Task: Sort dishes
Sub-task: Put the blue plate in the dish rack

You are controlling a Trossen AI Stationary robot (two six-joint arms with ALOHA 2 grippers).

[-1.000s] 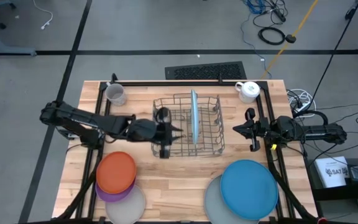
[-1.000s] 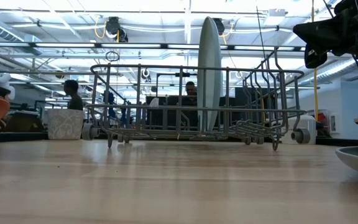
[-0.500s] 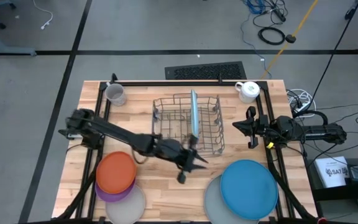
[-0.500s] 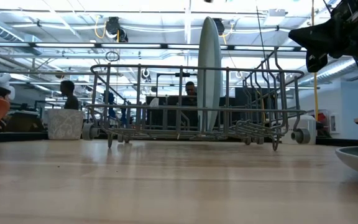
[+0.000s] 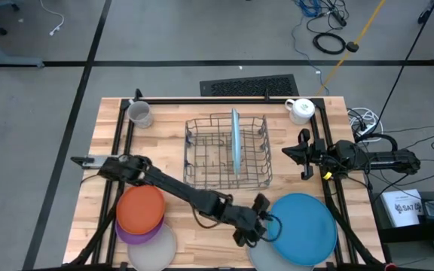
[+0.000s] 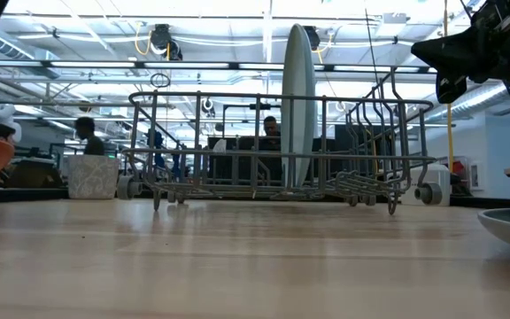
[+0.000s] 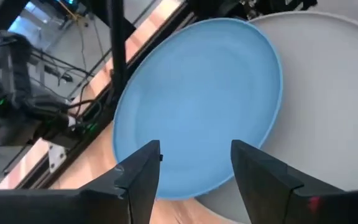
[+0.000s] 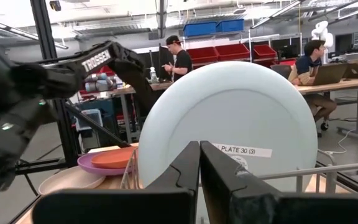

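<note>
My left gripper (image 5: 264, 220) is open above the left edge of the darker blue plate (image 5: 304, 226). That plate lies on a whitish-grey plate (image 5: 256, 250) at the near right. In the left wrist view the open fingers (image 7: 143, 169) frame the blue plate (image 7: 197, 106), with the whitish-grey plate (image 7: 328, 93) showing beyond it. A light blue plate (image 5: 235, 139) stands on edge in the wire rack (image 5: 202, 150). An orange plate (image 5: 140, 208) lies on a purple plate (image 5: 126, 233), which lies on a whitish plate (image 5: 155, 250). My right gripper (image 5: 285, 154) is shut, right of the rack.
A grey mug (image 5: 139, 113) stands at the far left and a white mug (image 5: 301, 110) at the far right. Bare wood lies between the two plate stacks along the near edge. People sit and stand in the room beyond the table (image 8: 178, 56).
My left gripper has swung from the rack's left side toward the table's near edge and to the right. It now stands over the left edge of the darker blue plate. No plate has moved.
</note>
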